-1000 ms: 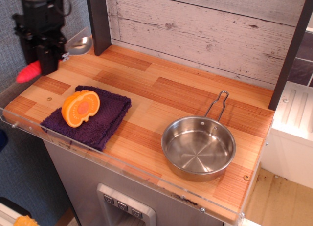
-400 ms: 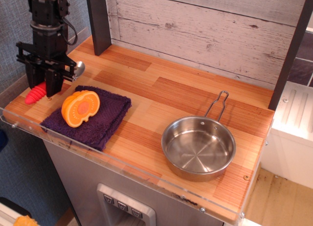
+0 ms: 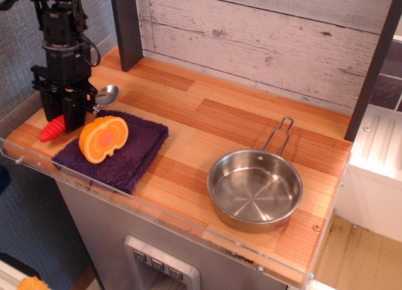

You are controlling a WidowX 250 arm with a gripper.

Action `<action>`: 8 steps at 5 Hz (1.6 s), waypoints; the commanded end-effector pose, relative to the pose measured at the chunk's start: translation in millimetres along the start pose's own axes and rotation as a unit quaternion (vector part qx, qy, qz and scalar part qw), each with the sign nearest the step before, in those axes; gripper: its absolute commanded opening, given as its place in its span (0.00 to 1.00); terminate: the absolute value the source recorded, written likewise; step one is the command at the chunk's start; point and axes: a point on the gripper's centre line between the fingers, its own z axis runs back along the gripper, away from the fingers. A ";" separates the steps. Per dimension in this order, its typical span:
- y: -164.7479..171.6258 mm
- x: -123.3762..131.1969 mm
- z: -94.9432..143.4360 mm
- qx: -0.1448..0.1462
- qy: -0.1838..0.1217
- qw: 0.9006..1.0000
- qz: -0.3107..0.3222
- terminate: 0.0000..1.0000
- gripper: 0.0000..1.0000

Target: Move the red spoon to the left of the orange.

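Observation:
The red spoon (image 3: 53, 128) lies tilted at the counter's left end, its silver bowl (image 3: 107, 94) toward the back and its red handle tip toward the front left. My black gripper (image 3: 68, 117) stands straight down over the spoon's middle, fingers closed on it; the handle's middle is hidden behind them. The spoon looks at or just above the wood. The orange half (image 3: 103, 138) sits on its edge, cut face toward the camera, on a purple towel (image 3: 125, 158), just right of the gripper and spoon.
A steel pan (image 3: 254, 189) with a thin wire handle stands at the front right. A dark post (image 3: 127, 26) rises at the back left. A clear acrylic lip (image 3: 163, 218) runs along the counter's front edge.
The gripper has come down and slightly right with the spoon, from high above the left edge to counter level beside the orange.

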 end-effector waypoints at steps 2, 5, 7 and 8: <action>-4.2 -16.1 69.3 0.038 -0.107 0.993 0.017 0.00 1.00; -13.0 -72.0 122.0 0.015 -0.177 0.982 0.062 0.00 1.00; -27.4 -57.4 108.2 -0.020 -0.165 0.986 -0.025 0.00 1.00; -35.2 -61.2 111.8 0.005 -0.143 0.989 -0.025 0.00 1.00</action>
